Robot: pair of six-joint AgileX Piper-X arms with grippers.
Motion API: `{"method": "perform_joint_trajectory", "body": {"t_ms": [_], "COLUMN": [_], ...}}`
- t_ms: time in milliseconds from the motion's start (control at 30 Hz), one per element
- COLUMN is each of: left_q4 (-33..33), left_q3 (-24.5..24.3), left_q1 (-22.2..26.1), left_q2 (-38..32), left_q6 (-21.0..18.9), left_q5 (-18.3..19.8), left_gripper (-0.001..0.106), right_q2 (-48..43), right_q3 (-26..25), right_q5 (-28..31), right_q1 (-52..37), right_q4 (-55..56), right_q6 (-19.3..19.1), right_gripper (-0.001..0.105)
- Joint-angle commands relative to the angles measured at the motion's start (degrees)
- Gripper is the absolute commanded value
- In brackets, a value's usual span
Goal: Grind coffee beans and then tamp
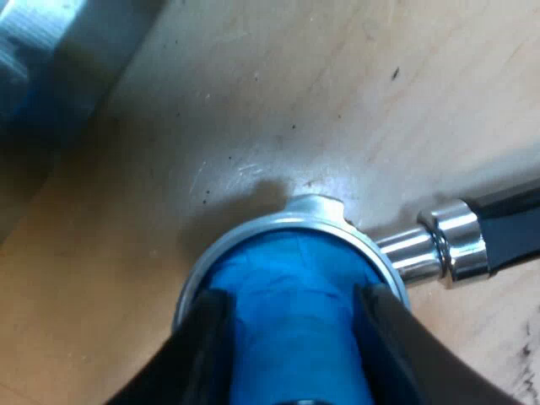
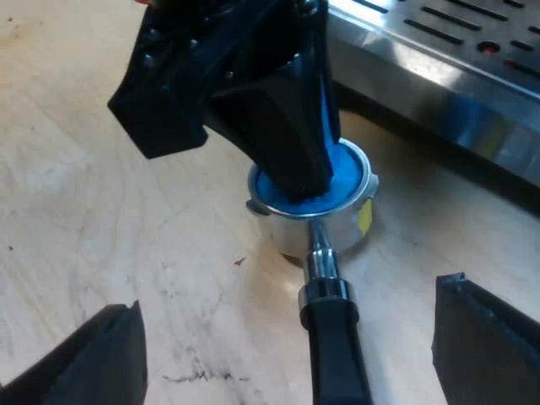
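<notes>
With the left gripper (image 1: 295, 333) clenched on the blue tamper (image 1: 287, 274) seated inside the metal holder (image 1: 319, 209), the press is best driven straight down and level, the released right gripper (image 2: 287, 337), astride the holder's handle (image 2: 336, 354), first steadying it.

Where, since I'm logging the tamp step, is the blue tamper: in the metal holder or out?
In. The blue tamper sits inside the metal holder's rim, with the left gripper shut on it.
</notes>
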Motion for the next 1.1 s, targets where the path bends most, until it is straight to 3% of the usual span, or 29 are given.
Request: {"method": "perform_joint_trajectory", "body": {"t_ms": [33, 300, 567, 1100], "left_q4": [0.7, -1.6, -1.6, 3.4], "left_q3": [3.0, 8.8, 8.9, 1.0], "left_q1": [-0.2, -0.2, -0.2, -0.2], "left_q2": [2.9, 2.9, 2.9, -1.9], "left_q6": [-0.5, -0.7, -0.7, -0.7], "left_q5": [-1.0, -0.6, -0.6, -0.6], "left_gripper": [0.0, 0.0, 0.0, 0.0], "right_q2": [-0.5, -0.5, -0.5, -0.5], "right_q3": [-0.1, -0.1, -0.1, -0.1], "right_q5": [-0.4, -2.8, -2.9, -4.3], "right_q1": [0.2, 0.2, 0.2, 0.2], "right_q4": [-0.1, 0.0, 0.0, -1.8], "right_q6": [-0.3, -0.7, -0.7, -0.7], "right_gripper": [0.071, 0.071, 0.071, 0.071]}}
